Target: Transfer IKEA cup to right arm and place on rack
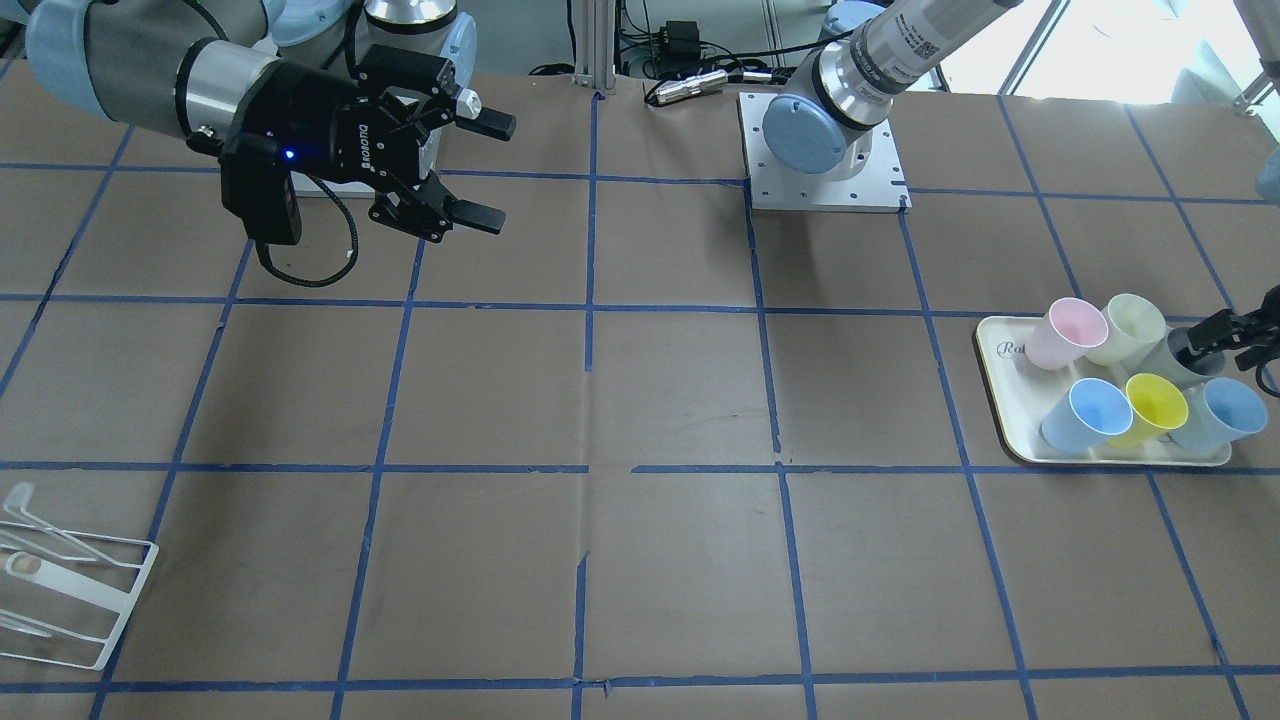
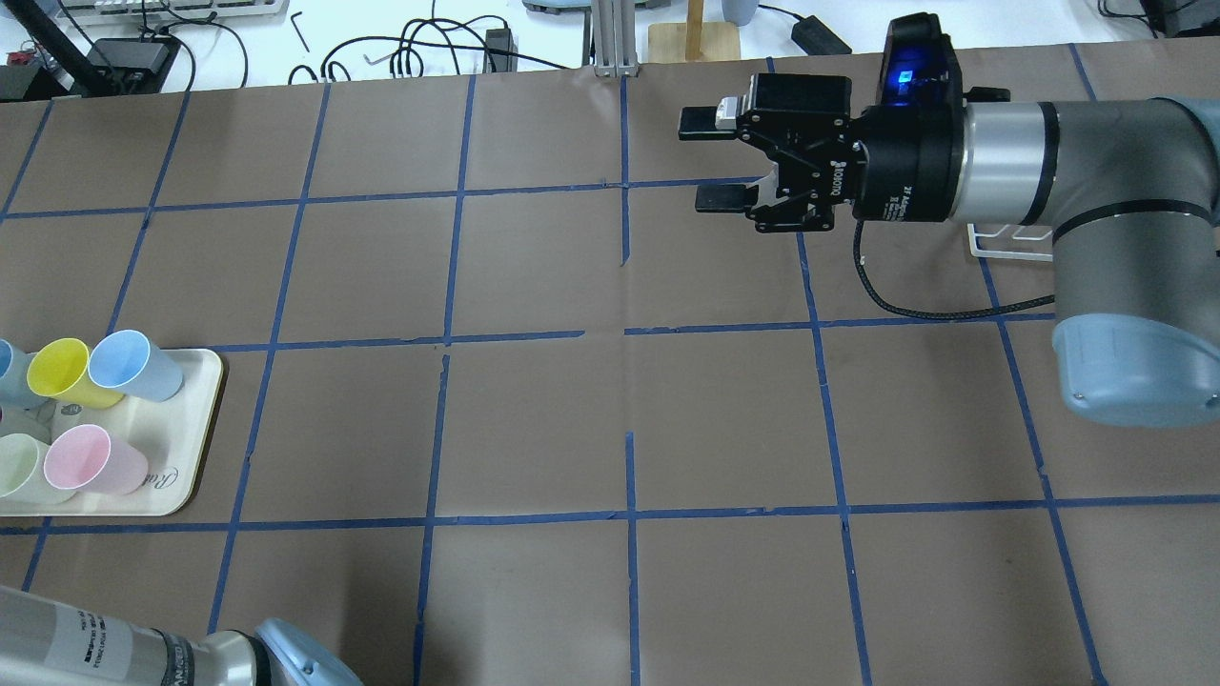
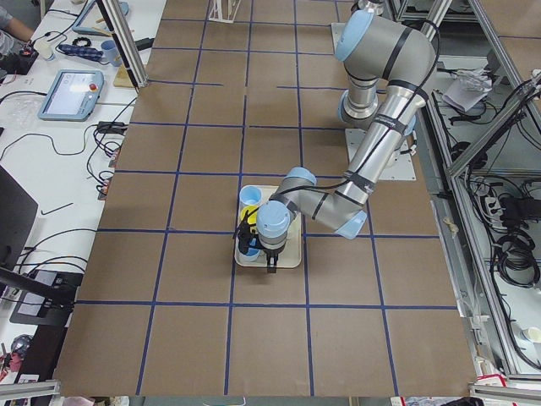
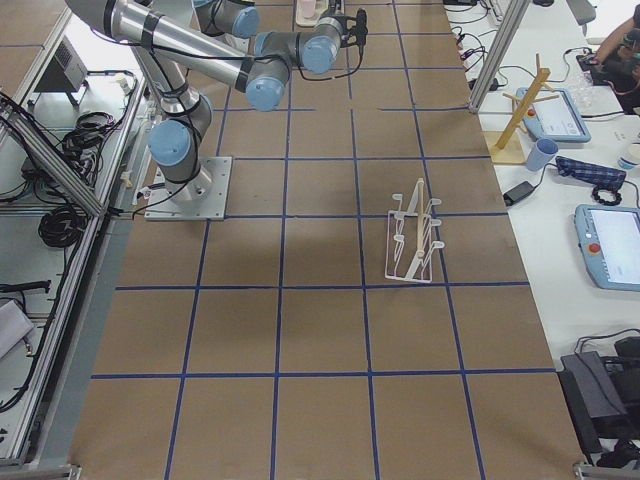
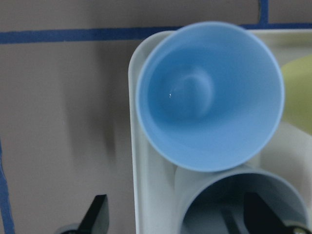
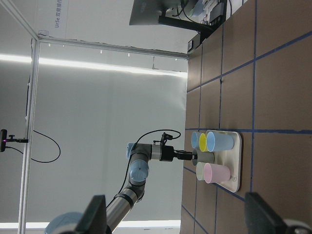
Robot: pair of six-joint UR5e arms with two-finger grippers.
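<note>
The light grey IKEA cup (image 1: 1163,360) stands upright on the cream tray (image 1: 1003,400) among other cups. My left gripper (image 1: 1205,342) is open at its mouth. In the left wrist view (image 5: 178,220) one finger (image 5: 97,217) is outside the cup (image 5: 214,195) and the other (image 5: 258,214) is inside it. My right gripper (image 1: 482,170) is open and empty, held above the table far from the tray; it also shows in the overhead view (image 2: 705,160). The white wire rack (image 1: 75,590) stands near the table's edge on the right arm's side (image 4: 412,240).
The tray also holds a pink cup (image 1: 1066,333), a pale yellow-green cup (image 1: 1130,325), a yellow cup (image 1: 1156,405) and two light blue cups (image 1: 1085,412) (image 1: 1222,412). The left arm's base plate (image 1: 825,160) is at the robot's side.
</note>
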